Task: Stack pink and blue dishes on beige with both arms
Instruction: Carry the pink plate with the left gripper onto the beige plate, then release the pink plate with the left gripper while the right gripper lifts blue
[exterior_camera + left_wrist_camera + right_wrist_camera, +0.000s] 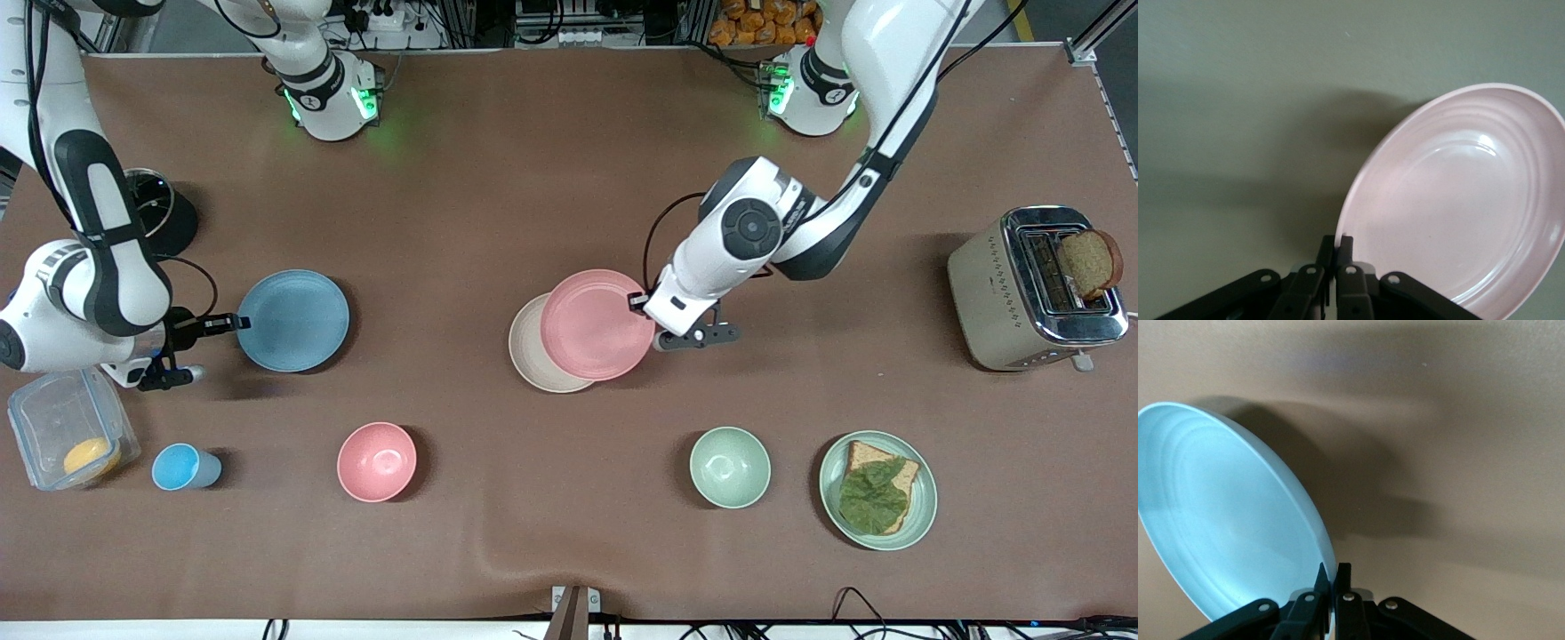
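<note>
The pink plate (597,324) hangs tilted, partly over the beige plate (532,359), which lies flat near the middle of the table. My left gripper (637,301) is shut on the pink plate's rim at the side toward the left arm's base. In the left wrist view the fingers of the left gripper (1339,244) pinch the edge of the pink plate (1458,207). The blue plate (293,320) is held a little above the table toward the right arm's end, with my right gripper (238,322) shut on its rim. In the right wrist view the right gripper (1333,572) clamps the blue plate (1225,520).
Nearer the front camera stand a blue cup (182,467), a pink bowl (377,461), a green bowl (730,467) and a green plate (925,507) with bread and lettuce. A clear box (71,440) sits at the right arm's end, a toaster (1036,286) at the left arm's end.
</note>
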Robot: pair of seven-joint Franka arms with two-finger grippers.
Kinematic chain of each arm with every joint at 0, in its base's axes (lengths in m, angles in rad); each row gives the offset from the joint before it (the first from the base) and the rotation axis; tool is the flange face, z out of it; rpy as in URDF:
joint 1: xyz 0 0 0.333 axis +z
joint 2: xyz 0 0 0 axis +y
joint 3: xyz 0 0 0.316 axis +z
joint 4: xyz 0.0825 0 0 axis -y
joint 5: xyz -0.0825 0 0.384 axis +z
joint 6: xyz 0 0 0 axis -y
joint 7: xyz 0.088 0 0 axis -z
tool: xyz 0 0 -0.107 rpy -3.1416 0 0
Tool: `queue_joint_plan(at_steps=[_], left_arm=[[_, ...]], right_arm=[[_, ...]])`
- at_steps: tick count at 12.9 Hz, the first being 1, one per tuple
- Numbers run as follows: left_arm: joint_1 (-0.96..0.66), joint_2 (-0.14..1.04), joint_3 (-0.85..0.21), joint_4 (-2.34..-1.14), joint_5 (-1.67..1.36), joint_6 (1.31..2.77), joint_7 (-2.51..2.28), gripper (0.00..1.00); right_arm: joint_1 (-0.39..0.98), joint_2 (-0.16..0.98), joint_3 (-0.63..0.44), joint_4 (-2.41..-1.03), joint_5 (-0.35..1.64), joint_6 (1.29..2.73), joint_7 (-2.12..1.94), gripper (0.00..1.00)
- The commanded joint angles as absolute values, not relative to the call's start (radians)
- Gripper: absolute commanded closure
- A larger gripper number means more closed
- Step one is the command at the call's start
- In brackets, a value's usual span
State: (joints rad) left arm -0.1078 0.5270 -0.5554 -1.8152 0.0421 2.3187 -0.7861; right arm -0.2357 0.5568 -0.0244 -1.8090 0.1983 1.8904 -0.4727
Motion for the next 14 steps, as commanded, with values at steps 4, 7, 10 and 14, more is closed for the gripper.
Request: queue_joint_plan(at_steps=[4, 7, 10, 14], left_arm=[[-0.163, 0.664, -0.543, -1.707, 0.041, 2.315, -0.799, 1.0], [-0.17, 0.683, -0.543, -1.704, 0.043, 2.339, -0.799, 1.0], [-0.172, 0.703, -0.543, -1.704, 0.044, 2.37, -0.798, 1.0], [-0.173, 0.735, -0.543, -1.707, 0.044, 2.427, -0.795, 1.0]], right_arm=[[-0.198, 0.566, -0.028, -1.708, 0.224, 1.772, -0.373, 1.0], [-0.172, 0.566, -0.025, -1.646, 0.224, 1.684, -0.305, 1.0], [-0.156, 0.565, -0.025, -1.625, 0.251, 1.661, -0.279, 1.0], [-0.135, 0.561, -0.025, -1.605, 0.267, 1.62, -0.232, 1.0]])
